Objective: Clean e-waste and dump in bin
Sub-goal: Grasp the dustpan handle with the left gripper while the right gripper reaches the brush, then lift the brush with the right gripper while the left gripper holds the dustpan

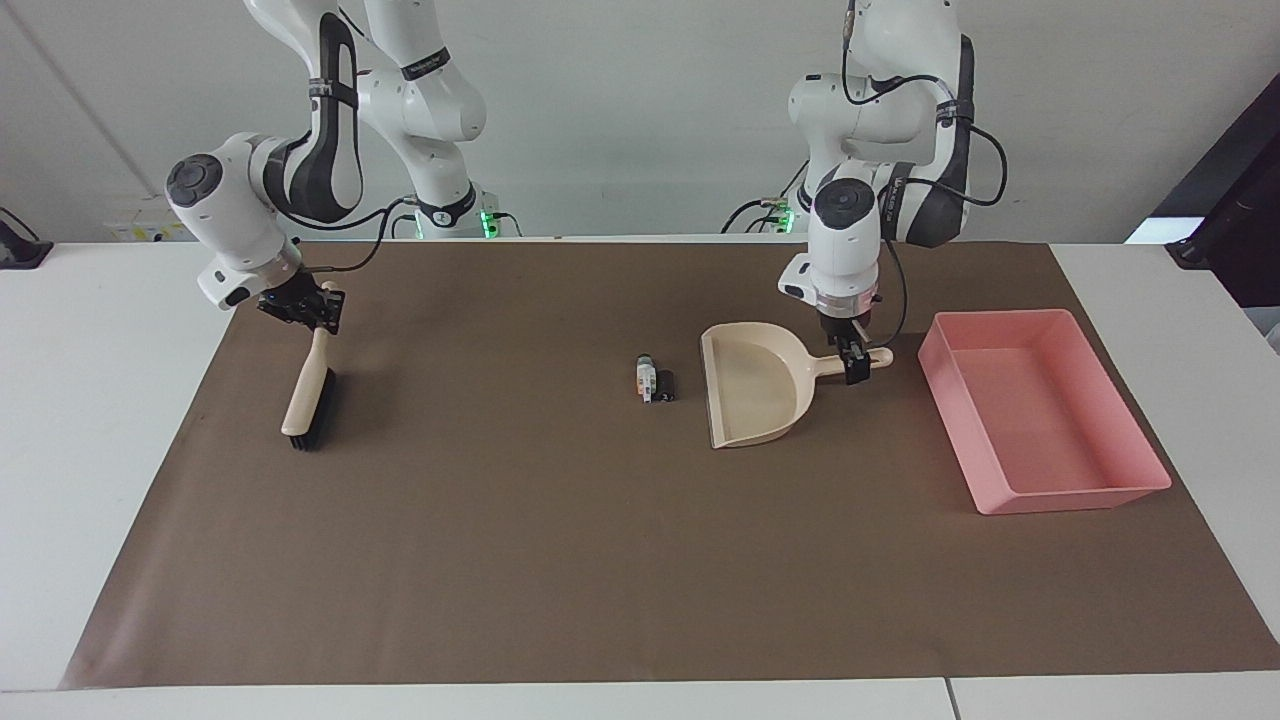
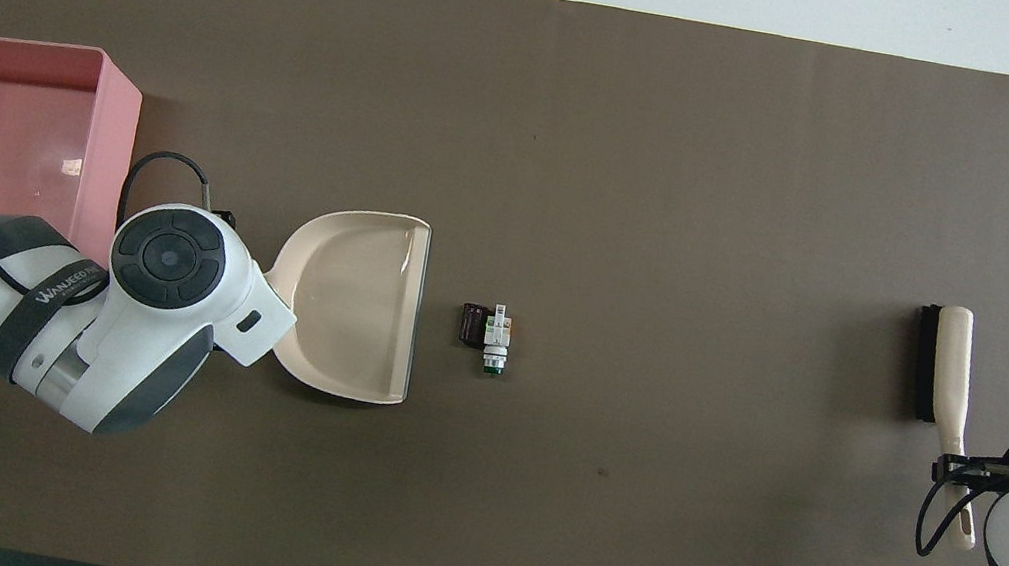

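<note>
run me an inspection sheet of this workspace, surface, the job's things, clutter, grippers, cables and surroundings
Surface: brown mat on a white table, lying flat.
Job's things: e-waste, two small pieces side by side on the mat beside the dustpan's open mouth; bin at the left arm's end, nothing seen in it.
Tools: dustpan flat on the mat; brush, bristle end on the mat, handle raised.
Clutter: nothing seen.
Grippers: left gripper down at the dustpan handle; right gripper shut on the brush handle's end.
Cables: black cable looping along each arm, off the mat.
Surroundings: plain wall; dark object at the left arm's end, unclear.
</note>
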{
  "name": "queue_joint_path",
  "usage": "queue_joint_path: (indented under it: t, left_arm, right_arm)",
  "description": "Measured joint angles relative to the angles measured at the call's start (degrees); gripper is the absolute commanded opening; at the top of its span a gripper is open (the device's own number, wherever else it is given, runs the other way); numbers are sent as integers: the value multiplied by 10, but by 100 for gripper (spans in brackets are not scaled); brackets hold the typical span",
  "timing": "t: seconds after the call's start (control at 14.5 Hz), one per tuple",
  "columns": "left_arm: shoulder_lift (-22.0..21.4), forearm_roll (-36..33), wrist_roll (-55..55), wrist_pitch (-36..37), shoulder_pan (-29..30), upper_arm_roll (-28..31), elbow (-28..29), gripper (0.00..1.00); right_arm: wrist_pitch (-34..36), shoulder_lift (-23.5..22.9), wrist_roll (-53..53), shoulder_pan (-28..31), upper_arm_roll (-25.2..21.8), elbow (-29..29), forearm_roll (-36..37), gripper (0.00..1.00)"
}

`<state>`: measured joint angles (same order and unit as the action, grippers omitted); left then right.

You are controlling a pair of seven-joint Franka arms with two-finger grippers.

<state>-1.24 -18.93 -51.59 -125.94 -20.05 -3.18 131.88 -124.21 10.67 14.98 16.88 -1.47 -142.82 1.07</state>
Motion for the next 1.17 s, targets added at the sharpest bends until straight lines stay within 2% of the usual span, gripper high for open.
queue_joint_path:
  t: [0.14, 0.28, 0.41, 0.62, 0.69, 0.89, 1.17]
  left_arm:
    - [3, 0, 8, -1, -9, 0, 1, 75]
    - [5, -1, 13, -1, -13, 0, 2, 59]
    - [6, -1, 15, -2, -14, 0, 2, 27]
    - [6, -2, 18, -2, -14, 0, 3, 6]
    - [6, -2, 19, -2, -14, 0, 3, 1]
    - [5, -2, 19, 7, -14, 3, -1, 0]
    - [10, -4, 18, 104, -17, 2, -58, 0]
  right_arm:
    - [34, 0, -8, -12, 2, 23, 0, 0]
    - [74, 4, -35, -49, 4, 57, -1, 0]
    - [125, 10, -102, -111, 6, 94, -1, 0]
    - [165, 19, -228, -230, 12, 122, -2, 0]
    - [166, 20, -262, -268, 14, 122, -3, 0]
    - [170, 15, -300, -347, 16, 118, -3, 0]
    - [128, -26, -392, -452, 16, 117, -3, 0]
